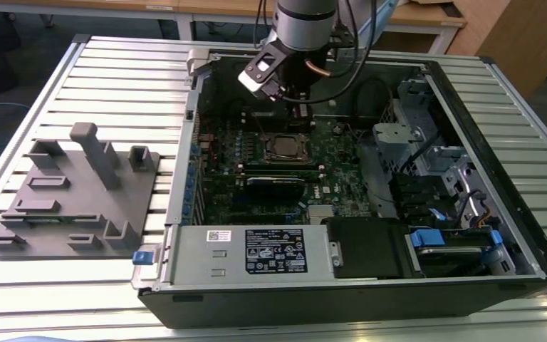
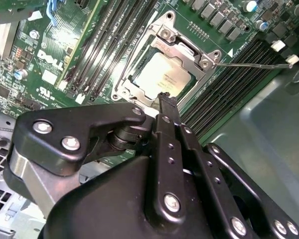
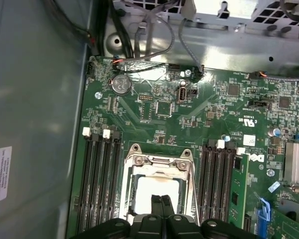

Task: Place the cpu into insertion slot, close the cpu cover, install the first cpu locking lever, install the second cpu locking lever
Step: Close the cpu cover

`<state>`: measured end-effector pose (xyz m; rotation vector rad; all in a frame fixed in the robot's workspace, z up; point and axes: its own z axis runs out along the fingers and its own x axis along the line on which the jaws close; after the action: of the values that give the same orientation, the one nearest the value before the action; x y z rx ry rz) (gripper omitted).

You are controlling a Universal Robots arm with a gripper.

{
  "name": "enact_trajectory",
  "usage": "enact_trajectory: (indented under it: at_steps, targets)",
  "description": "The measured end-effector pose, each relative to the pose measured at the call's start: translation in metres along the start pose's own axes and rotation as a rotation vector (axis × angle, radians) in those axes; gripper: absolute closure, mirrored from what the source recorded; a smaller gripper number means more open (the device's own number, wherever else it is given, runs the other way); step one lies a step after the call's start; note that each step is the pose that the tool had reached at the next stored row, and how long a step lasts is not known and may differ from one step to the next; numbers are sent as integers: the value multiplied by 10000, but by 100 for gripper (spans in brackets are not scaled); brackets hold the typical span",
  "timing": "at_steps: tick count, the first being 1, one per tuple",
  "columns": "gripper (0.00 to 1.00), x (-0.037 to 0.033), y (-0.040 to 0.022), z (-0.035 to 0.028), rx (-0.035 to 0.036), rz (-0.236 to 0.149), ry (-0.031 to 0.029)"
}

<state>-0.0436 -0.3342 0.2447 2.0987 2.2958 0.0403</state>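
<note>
Black gripper (image 2: 167,98) linkage sits closest in both wrist views, its two fingers (image 3: 156,205) pressed together with no gap and holding nothing. Their tips hang just over one edge of the cpu (image 2: 162,75); I cannot tell whether they touch it. The cpu lies flat in the insertion slot (image 1: 267,147), dull silver top facing up, seen through the window of the cpu cover (image 3: 159,162), which lies down over it. The chip is square, so it has no long axis; its edges run parallel to the black memory slots (image 3: 99,184) flanking the socket on both sides. The fingers hide the chip's nearest edge and part of the cover frame. A thin metal lever rod (image 2: 249,63) runs out from one corner of the socket across the memory slots; whether it is latched is hard to make out. In the exterior view the arm (image 1: 304,21) reaches down into an open computer case (image 1: 350,303) lying on a slatted metal bench (image 1: 112,78), with a grey moulded fixture (image 1: 74,192) at the exterior view's left.
</note>
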Motion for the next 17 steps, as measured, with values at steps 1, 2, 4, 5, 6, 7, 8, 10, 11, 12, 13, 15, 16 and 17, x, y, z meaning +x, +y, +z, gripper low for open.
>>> enact_trajectory:
  at_steps: [1, 2, 4, 5, 6, 7, 8, 10, 11, 12, 13, 15, 16, 17]
  targets:
    - [90, 0, -1, 0, 0, -54, 2]
    - [90, 0, -1, 0, 0, -105, 4]
    - [90, 0, -2, 0, -1, -205, 8]
    - [90, 0, -2, 0, -1, -254, 10]
    - [90, 0, -2, 1, -2, -302, 15]
    - [90, 0, -3, 1, -2, -354, 18]
    - [90, 0, -3, 2, -2, -402, 19]
    - [90, 0, -3, 3, -3, -504, 23]
    - [90, 0, -3, 3, -3, -552, 25]
    - [90, 0, -3, 3, -3, -591, 27]
    - [90, 0, -3, 3, -4, -615, 28]
    - [90, 0, -3, 3, -3, -622, 28]
    - [90, 0, -3, 3, -3, -623, 29]
    - [90, 0, -3, 3, -4, -625, 29]
